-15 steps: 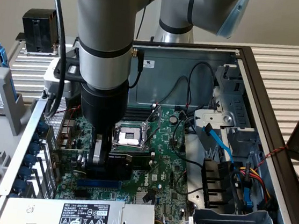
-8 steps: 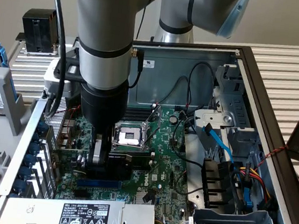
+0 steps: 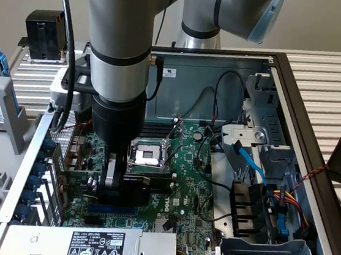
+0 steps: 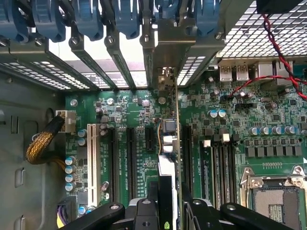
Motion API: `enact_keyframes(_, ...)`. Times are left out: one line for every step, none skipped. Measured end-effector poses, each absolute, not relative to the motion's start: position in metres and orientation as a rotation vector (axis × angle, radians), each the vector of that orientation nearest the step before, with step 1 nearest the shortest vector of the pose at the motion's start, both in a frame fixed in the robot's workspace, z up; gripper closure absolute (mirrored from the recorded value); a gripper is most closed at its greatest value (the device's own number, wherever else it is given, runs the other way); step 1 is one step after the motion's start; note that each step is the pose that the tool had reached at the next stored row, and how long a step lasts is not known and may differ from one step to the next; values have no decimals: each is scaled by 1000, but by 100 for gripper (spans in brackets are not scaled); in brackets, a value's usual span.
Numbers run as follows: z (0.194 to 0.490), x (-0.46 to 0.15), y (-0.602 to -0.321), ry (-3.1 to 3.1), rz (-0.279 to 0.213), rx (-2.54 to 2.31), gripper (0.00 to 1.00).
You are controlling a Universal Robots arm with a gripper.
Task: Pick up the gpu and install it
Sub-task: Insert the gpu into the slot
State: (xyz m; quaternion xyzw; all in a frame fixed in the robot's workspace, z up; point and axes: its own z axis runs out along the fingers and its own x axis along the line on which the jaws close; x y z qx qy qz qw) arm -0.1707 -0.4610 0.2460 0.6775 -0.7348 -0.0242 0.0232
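The pincer [image 4: 168, 207] is gripping the gpu [image 4: 168, 143], its two black fingers [image 4: 146, 213] closing partway, one on each face of the card. In the wrist view the card is showing edge-on, as a thin line running from the fingers out to its metal bracket. The bracket is reaching the rear slot openings by the blue latches [image 4: 129, 19]. The card's body is hiding its own contact edge, so I cannot tell whether it is sitting in a slot. It is standing over the motherboard [image 4: 268, 120] between a short black slot [image 4: 150, 139] and a long black one [image 4: 186, 148], leaving only narrow room on either side. In the exterior view the arm's thick wrist is covering the upper part of the pincer [image 3: 114, 187] and making the card hard to pick out, low inside the case just beside the CPU socket [image 3: 146, 155]. Red-and-black twisted wires [image 4: 283, 52] are lying well apart from the card.
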Motion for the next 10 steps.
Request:
enact_keyframes(246, -171, -461, -2274, -74, 2097, 72)
enact_keyframes(246, -171, -461, -2273, -73, 2096, 72)
enact_keyframes(245, -171, -461, -2273, -72, 2095, 72)
enact_keyframes(245, -171, -461, -2272, -71, 2094, 72)
enact_keyframes(245, -171, -461, -2271, -70, 2094, 72)
enact_keyframes(245, -171, -461, -2271, -70, 2094, 72)
enact_keyframes(245, -171, -460, -2271, -70, 2094, 72)
enact_keyframes(245, -171, -460, -2271, -70, 2093, 72)
enact_keyframes(245, -171, -459, -2271, -70, 2094, 72)
enact_keyframes(245, -171, -459, -2271, -70, 2093, 72)
